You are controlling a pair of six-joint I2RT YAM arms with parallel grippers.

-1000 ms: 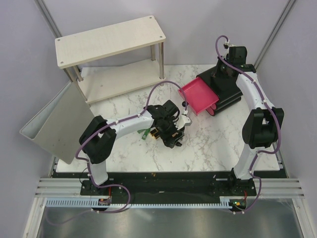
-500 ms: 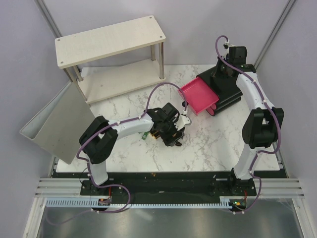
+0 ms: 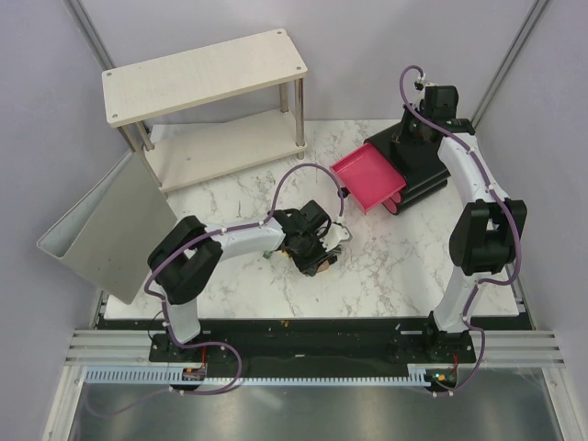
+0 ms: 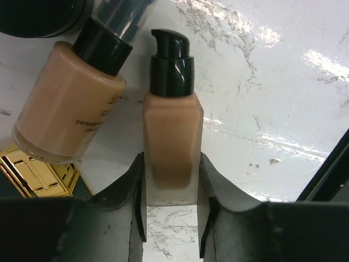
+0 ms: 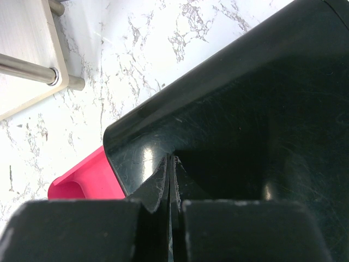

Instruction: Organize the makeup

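Beige square bottle (image 4: 173,128), black pump cap (image 4: 171,60), pinched in left tool (image 4: 172,174); right tool (image 5: 170,177) closed, over glossy box (image 5: 262,109).

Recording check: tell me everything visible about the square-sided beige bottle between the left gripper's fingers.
The square bottle is a flat-sided, clear-looking container filled with beige liquid, paler at its base end and topped by a glossy black pump cap. It lies flat on the white marble table, cap pointing away from the wrist camera. The left gripper straddles its base end, with a finger against each side. A rounder beige bottle lies close on its left; whether they touch cannot be told.
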